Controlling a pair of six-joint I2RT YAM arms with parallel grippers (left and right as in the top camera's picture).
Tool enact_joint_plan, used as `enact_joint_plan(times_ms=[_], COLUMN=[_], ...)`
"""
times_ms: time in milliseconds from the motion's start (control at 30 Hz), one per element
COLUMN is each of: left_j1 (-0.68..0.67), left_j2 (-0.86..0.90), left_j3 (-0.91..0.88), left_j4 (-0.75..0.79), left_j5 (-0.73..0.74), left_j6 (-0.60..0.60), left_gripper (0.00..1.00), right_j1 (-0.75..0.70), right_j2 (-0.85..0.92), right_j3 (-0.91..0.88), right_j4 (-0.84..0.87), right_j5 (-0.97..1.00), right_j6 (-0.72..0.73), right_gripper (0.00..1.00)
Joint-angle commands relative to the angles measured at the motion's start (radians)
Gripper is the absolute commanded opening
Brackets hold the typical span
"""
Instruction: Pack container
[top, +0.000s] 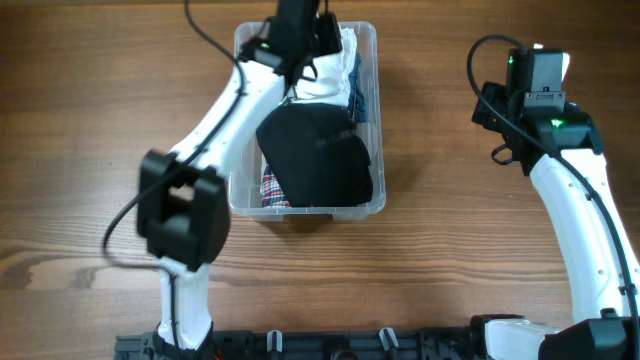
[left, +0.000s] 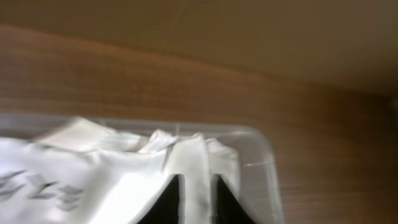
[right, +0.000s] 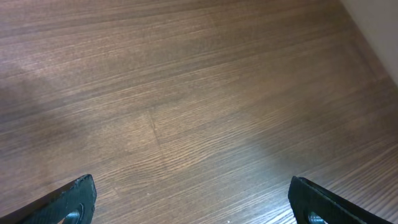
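Observation:
The clear plastic container (top: 375, 120) stands at the table's back middle, holding a black garment (top: 318, 155), a plaid cloth (top: 272, 190), a blue cloth (top: 358, 95) and a white cloth (top: 335, 75). My left gripper (top: 305, 45) is over the container's far end, slightly open above the white cloth (left: 193, 168); the container's rim (left: 267, 162) shows beside it. My right gripper (top: 535, 70) is open and empty over bare table at the right; its fingertips show at the bottom corners of the right wrist view (right: 193, 205).
The wooden table (top: 100, 120) surrounds the container. The left arm (top: 210, 130) stretches over the container's left side. A black rail (top: 330, 345) runs along the front edge.

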Motion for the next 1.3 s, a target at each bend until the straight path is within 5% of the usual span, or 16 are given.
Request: enact_joint_plan(times_ms=[0, 167, 567, 1267], left_j1=[0.078, 0.169, 0.324, 0.327], left_j2=[-0.195, -0.286, -0.305, -0.305], left_j3=[0.006, 0.006, 0.006, 0.006], left_j4=[-0.059, -0.189, -0.296, -0.296], left_j5=[-0.019, -0.105, -0.106, -0.105], left_j6=[-0.008, -0.007, -0.007, -0.007], left_gripper=[0.51, 0.99, 1.00, 1.00], right_j1=[-0.002, -0.002, -0.002, -0.003], right_j2=[0.006, 0.006, 0.006, 0.006], right_j3=[-0.001, -0.001, -0.001, -0.001], right_j4=[0.002, 0.002, 0.002, 0.002], right_j5=[-0.005, -0.005, -0.005, -0.005], right_j6=[-0.001, -0.001, -0.001, -0.001], right_gripper=[1.00, 1.00, 1.00, 1.00])
